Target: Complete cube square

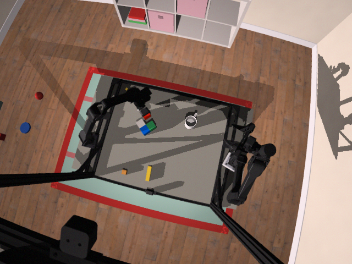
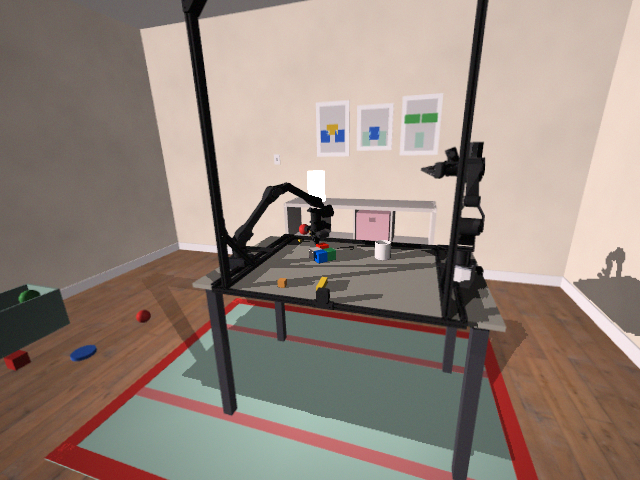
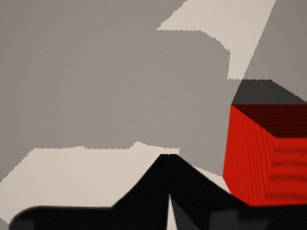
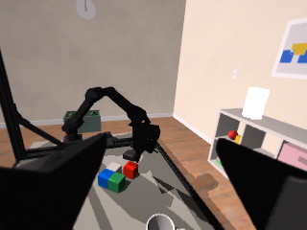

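Note:
The red cube [image 1: 147, 115] lies on the table at the open corner of the group made by the white cube [image 1: 140, 123], the blue cube [image 1: 145, 130] and the green cube [image 1: 151, 124]. I cannot tell if it lies flush against them. My left gripper [image 1: 143, 110] is shut and empty, low over the table, right beside the red cube [image 3: 264, 158] on the side away from the group. My right gripper [image 2: 431, 170] is open and empty, held high at the table's right edge. The right wrist view shows the red cube [image 4: 130, 170] from afar.
A white mug [image 1: 190, 121] stands to the right of the cubes. A small orange block [image 1: 124, 171] and a yellow bar [image 1: 148, 173] lie near the front edge. Black frame posts stand at the table's corners.

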Robot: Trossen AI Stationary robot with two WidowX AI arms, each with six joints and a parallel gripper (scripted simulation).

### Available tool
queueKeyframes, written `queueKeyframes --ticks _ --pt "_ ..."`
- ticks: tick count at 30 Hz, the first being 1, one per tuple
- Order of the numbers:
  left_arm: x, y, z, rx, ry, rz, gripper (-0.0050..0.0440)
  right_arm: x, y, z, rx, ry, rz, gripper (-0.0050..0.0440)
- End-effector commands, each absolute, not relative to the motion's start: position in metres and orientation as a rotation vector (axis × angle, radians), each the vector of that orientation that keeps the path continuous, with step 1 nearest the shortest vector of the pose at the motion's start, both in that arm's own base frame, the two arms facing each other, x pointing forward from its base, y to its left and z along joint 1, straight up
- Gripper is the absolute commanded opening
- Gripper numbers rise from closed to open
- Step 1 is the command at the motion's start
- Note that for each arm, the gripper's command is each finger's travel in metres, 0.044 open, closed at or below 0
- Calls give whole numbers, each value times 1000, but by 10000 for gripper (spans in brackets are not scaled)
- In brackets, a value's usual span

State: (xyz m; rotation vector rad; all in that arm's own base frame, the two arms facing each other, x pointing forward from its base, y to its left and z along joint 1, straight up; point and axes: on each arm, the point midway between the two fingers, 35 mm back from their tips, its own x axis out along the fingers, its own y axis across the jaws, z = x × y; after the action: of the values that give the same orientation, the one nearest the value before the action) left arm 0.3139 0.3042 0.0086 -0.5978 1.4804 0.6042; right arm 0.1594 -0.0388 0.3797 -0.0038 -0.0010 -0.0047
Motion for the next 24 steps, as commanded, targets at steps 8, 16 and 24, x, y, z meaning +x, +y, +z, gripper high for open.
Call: queueKeyframes --ticks 8,16,24 --pt "318 299 6 -602 1486 602 0 159 -38 380 1 -1 0 400" --pt "320 296 6 -602 1486 602 0 159 -38 380 1 -1 0 400" --pt "324 293 6 -602 1486 602 0 159 -38 380 1 -1 0 400"
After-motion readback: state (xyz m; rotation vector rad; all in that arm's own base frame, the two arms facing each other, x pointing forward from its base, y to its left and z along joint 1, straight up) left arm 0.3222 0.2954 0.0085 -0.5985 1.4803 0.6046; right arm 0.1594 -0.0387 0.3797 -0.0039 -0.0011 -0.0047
